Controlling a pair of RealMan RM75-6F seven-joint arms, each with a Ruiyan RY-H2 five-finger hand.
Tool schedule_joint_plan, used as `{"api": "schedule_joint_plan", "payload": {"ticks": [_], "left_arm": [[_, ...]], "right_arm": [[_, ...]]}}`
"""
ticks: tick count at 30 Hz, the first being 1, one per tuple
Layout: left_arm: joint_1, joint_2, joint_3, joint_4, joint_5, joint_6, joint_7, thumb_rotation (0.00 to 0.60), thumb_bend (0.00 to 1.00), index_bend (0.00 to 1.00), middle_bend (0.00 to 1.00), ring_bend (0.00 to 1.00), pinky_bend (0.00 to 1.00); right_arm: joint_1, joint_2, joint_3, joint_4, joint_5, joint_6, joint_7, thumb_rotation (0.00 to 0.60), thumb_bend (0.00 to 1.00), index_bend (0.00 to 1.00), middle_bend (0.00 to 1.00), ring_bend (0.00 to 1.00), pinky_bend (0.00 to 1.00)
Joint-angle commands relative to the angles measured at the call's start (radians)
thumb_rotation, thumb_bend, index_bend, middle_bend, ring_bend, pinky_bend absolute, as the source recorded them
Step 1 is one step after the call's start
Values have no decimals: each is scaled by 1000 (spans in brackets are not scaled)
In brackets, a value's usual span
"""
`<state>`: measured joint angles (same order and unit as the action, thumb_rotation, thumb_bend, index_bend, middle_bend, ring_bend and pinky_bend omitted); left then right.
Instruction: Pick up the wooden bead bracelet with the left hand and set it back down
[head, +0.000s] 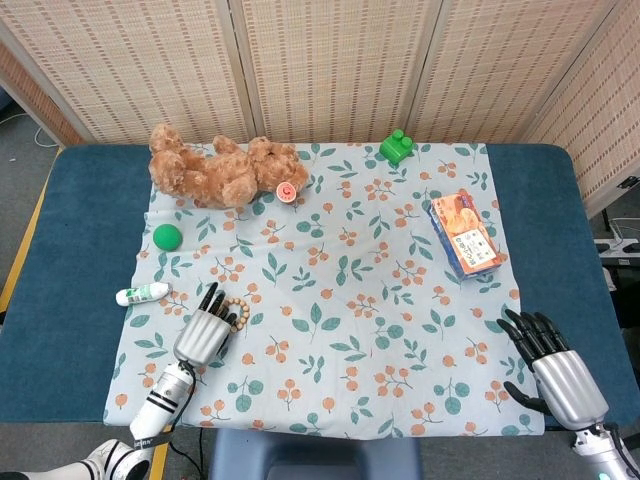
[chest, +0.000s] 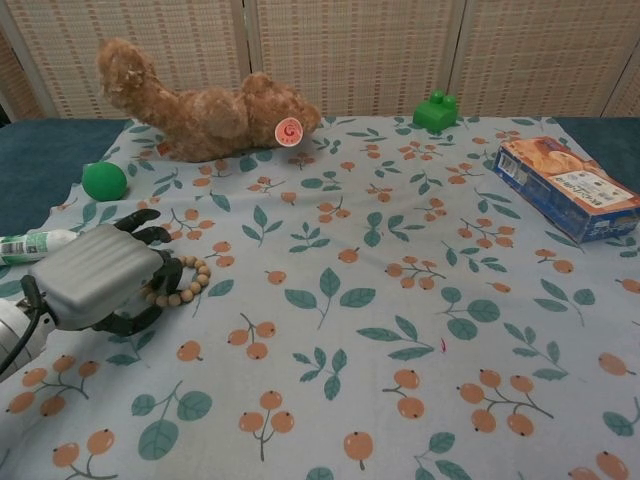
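Note:
The wooden bead bracelet (head: 238, 312) (chest: 188, 282) lies flat on the floral cloth (head: 340, 300) near its front left. My left hand (head: 205, 332) (chest: 98, 277) sits low over the bracelet's left side, back of the hand up, and its fingers (head: 212, 300) reach across the ring and hide part of it. The thumb sits on the near side of the ring. The bracelet still rests on the cloth; no bead looks lifted. My right hand (head: 550, 365) is open with spread fingers at the cloth's front right corner, seen only in the head view.
A white tube (head: 143, 294) (chest: 30, 245) lies just left of the left hand, and a green ball (head: 167, 236) (chest: 104, 180) sits behind it. A teddy bear (head: 225, 170), a green block (head: 397, 147) and a snack box (head: 465, 235) stand farther back.

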<state>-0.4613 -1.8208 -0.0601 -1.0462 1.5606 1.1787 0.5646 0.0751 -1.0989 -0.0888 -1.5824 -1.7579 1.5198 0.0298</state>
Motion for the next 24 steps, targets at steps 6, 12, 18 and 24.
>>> {"api": "schedule_joint_plan", "payload": {"ticks": [6,12,18,24], "left_arm": [[-2,-35,10,72,1,24,14,600,467,620,597,272,54],[-8,-38,12,84,0,33,0,600,508,629,612,290,59],[-23,-38,0,89,7,57,-42,600,685,692,674,351,96],[-43,-45,-28,125,-15,56,-45,600,733,733,724,394,126]], "right_arm": [[-4,3,1,-1,-1,7,3,600,152,0,0,0,0],[-5,3,1,0,0,6,3,600,152,0,0,0,0],[-5,6,0,-1,-1,4,6,600,152,0,0,0,0],[-4,6,2,0,1,1,7,600,152,0,0,0,0]]}}
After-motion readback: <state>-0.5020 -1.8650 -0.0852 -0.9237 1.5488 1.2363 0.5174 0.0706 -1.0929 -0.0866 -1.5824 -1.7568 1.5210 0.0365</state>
